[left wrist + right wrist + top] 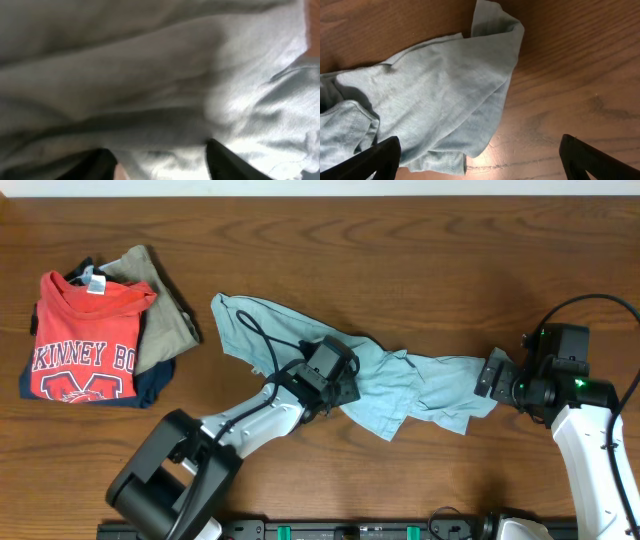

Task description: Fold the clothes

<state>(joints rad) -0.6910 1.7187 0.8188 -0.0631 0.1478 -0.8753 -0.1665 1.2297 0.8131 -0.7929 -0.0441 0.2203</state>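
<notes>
The pale blue-grey garment (400, 385) lies crumpled in a long strip across the middle of the wooden table (400, 260). My left gripper (338, 385) is low over its middle. In the left wrist view the fabric (160, 75) fills the frame, and the fingers (160, 152) stand apart with cloth between them. My right gripper (490, 375) is at the garment's right end. In the right wrist view its fingers (480, 142) are wide open over the garment's edge (435, 95) and bare table, holding nothing.
A stack of folded clothes sits at the far left: a red T-shirt with white lettering (85, 340) on top, an olive-tan garment (165, 315) beside it, dark fabric (150, 388) beneath. The left arm's black cable (262, 345) loops over the garment.
</notes>
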